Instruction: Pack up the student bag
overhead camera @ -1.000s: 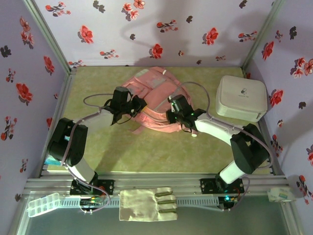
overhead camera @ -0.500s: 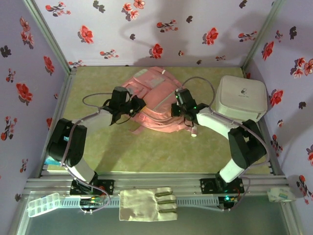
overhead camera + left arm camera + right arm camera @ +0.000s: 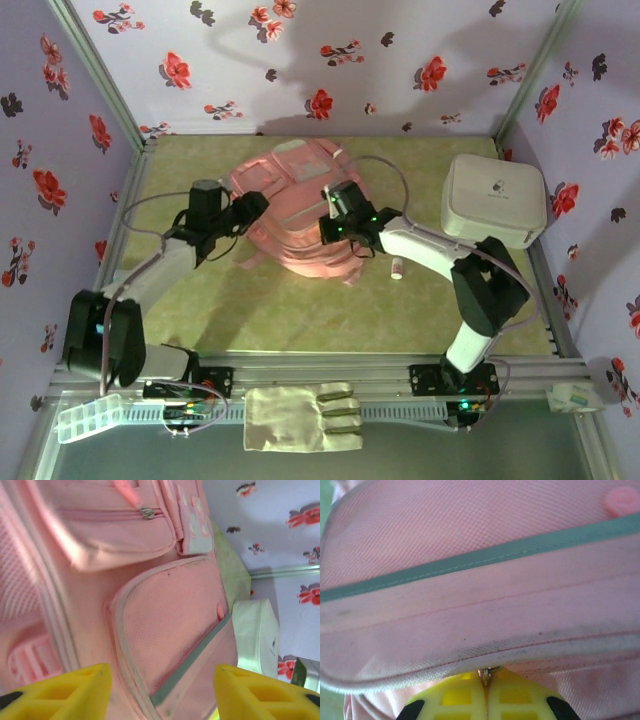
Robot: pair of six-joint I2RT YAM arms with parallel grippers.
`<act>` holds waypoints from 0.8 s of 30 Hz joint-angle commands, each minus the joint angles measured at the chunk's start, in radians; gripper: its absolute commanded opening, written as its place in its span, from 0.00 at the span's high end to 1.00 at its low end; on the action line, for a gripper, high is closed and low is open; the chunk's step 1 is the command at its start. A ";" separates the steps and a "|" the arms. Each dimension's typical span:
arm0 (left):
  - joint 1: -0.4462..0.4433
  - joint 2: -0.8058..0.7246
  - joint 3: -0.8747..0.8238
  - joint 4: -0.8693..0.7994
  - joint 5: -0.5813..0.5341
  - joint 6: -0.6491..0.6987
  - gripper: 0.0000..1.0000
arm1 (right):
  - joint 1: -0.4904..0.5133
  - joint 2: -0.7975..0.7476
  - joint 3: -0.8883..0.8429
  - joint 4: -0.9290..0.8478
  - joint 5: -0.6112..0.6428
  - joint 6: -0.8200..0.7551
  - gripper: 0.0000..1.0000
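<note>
The pink student bag [image 3: 290, 195] lies flat in the middle of the green table. Close up, its mesh front pocket [image 3: 170, 630] and grey trim band [image 3: 470, 562] show. My left gripper [image 3: 243, 208] sits at the bag's left side. It is open, and its yellow fingers [image 3: 55, 692] stand wide apart just above the pocket with nothing between them. My right gripper [image 3: 335, 217] is over the bag's right part, shut on a small metal zipper pull [image 3: 484, 672] under a seam fold.
A white rounded hard box [image 3: 493, 200] stands at the back right, also seen past the bag [image 3: 256, 635]. A small white tube [image 3: 397, 268] lies on the table right of the bag. A glove [image 3: 300, 415] and a clear plastic case [image 3: 90, 417] rest on the near rail.
Both grippers have moved to the left, and the bag has shifted left with them. The right gripper has just shut at the bag's seam.
</note>
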 commanded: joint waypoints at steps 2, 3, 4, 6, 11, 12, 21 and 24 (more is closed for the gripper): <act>0.008 -0.080 -0.084 -0.015 -0.042 -0.059 0.40 | 0.057 0.081 0.102 0.070 -0.113 0.047 0.96; 0.009 -0.094 -0.101 -0.009 -0.041 -0.079 0.40 | 0.070 0.097 0.122 0.072 -0.116 0.055 0.96; 0.009 -0.102 -0.116 0.001 -0.042 -0.096 0.40 | 0.081 0.112 0.138 0.073 -0.117 0.061 0.96; 0.009 -0.116 -0.157 0.032 -0.041 -0.140 0.40 | 0.101 0.142 0.175 0.071 -0.125 0.079 0.96; 0.009 -0.097 -0.194 0.110 -0.036 -0.194 0.49 | 0.127 0.179 0.216 0.075 -0.156 0.102 0.96; 0.010 -0.086 -0.185 0.113 -0.035 -0.192 0.51 | 0.130 0.181 0.219 0.075 -0.160 0.104 0.96; 0.009 0.015 -0.131 0.170 -0.028 -0.195 0.64 | 0.137 0.178 0.205 0.076 -0.165 0.118 0.96; 0.009 0.032 -0.128 0.181 -0.037 -0.197 0.68 | 0.137 0.173 0.199 0.074 -0.164 0.118 0.96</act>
